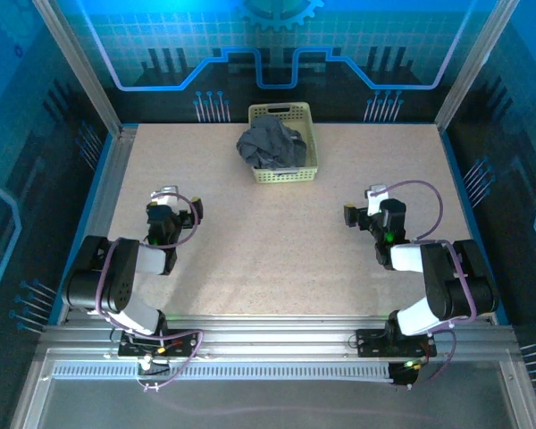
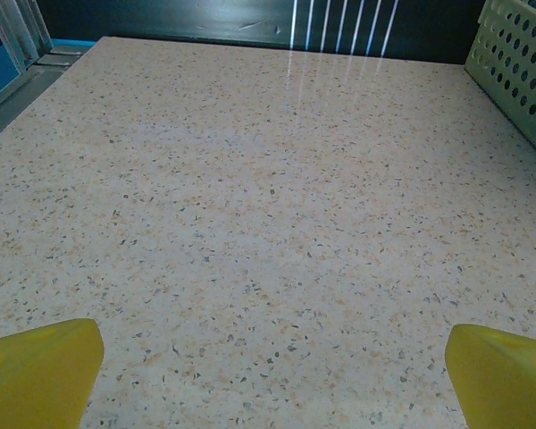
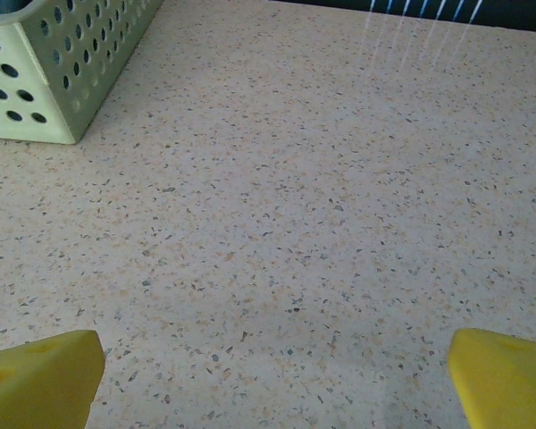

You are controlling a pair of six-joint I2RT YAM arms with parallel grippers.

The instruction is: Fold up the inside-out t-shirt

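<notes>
Slate-grey inside-out t-shirt (image 1: 270,146) sits bunched in the pale green basket (image 1: 286,175) at the far side of the worktop (image 1: 277,259). Left gripper (image 2: 268,375) and right gripper (image 3: 272,380) are both spread apart, empty, well short of it. Folding not started; the next move likely means lifting the shirt out onto the worktop.

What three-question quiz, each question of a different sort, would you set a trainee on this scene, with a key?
1. True or false: the t-shirt lies spread flat on the table.
2. The basket stands: A) between the arms' bases; B) at the table's far edge, near the middle; C) in the near left corner.
3. How do the left fingers and right fingers stand, and what do they hold?
Key: 1 false, it sits bunched in the basket. 2 B. 3 open, holding nothing.
</notes>
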